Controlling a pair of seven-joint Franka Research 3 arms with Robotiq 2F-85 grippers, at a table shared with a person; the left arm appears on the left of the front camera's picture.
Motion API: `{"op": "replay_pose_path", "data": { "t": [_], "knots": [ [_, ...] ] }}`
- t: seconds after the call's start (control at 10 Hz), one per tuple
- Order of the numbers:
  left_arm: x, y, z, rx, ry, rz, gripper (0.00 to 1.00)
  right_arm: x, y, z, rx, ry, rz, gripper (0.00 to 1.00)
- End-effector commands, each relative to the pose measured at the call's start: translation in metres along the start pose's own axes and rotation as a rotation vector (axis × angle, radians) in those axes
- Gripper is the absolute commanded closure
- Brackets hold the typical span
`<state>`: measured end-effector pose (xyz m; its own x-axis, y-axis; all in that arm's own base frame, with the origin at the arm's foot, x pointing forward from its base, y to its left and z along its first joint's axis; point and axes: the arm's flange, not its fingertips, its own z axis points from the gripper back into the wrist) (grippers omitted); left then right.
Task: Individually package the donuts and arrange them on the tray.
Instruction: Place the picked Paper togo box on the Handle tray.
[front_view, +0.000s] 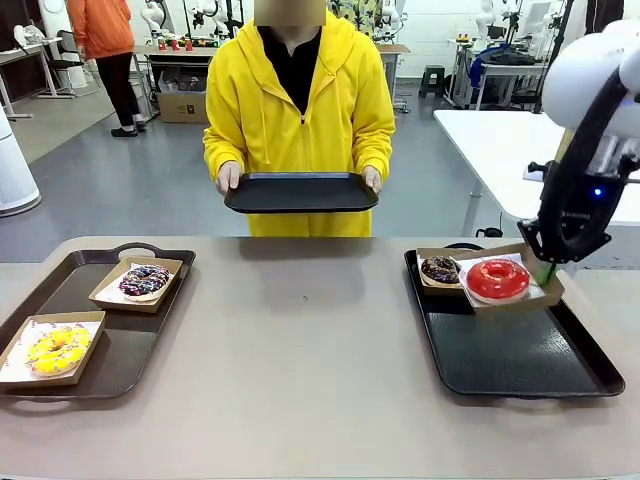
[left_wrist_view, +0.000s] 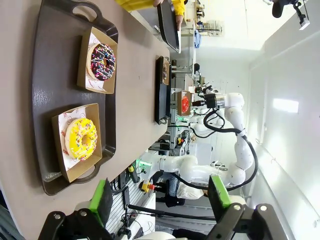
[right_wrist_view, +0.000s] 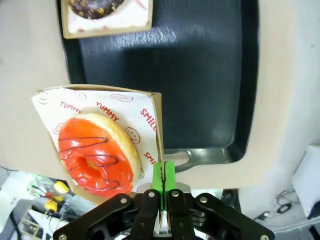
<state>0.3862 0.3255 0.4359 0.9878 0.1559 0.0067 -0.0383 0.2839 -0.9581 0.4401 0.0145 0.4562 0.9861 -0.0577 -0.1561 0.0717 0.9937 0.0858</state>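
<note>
1. Above the right tray (front_view: 520, 375), on the right of the table (front_view: 300, 400), the right arm hangs steeply down, wrist bent toward the tray's far end.
2. Its right pincer (right_wrist_view: 163, 172) is clamped shut on the wall of a cardboard box (front_view: 505, 300) carrying the red donut (front_view: 498, 279).
3. Lower the box level beside the boxed chocolate donut (front_view: 440, 269), since a tilt could slide the donut out.
4. Off to the side of the left tray (left_wrist_view: 47, 95), the left pincer (left_wrist_view: 160, 200) stands wide open and empty.

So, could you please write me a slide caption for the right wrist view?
Right gripper pinches the wall of a cardboard box holding the red donut, lifted above the black tray.
</note>
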Motion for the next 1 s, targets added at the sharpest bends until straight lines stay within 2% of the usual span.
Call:
{"op": "replay_pose_path", "data": {
  "t": [0.0,0.2,0.3,0.9],
  "knots": [
    [-0.002,-0.004,-0.001,0.008,-0.009,0.017,0.0,-0.004,-0.008,-0.016,0.048,-0.032,0.022,0.99],
    [-0.002,-0.004,-0.001,0.008,-0.009,0.017,0.0,0.009,0.002,-0.021,0.033,-0.076,0.031,0.99],
    [-0.002,-0.004,-0.001,0.008,-0.009,0.017,0.0,0.001,-0.009,-0.017,0.008,-0.016,0.006,0.99],
    [-0.002,-0.004,-0.001,0.008,-0.009,0.017,0.0,0.001,-0.009,-0.017,0.008,-0.016,0.006,0.99]
  ]
}}
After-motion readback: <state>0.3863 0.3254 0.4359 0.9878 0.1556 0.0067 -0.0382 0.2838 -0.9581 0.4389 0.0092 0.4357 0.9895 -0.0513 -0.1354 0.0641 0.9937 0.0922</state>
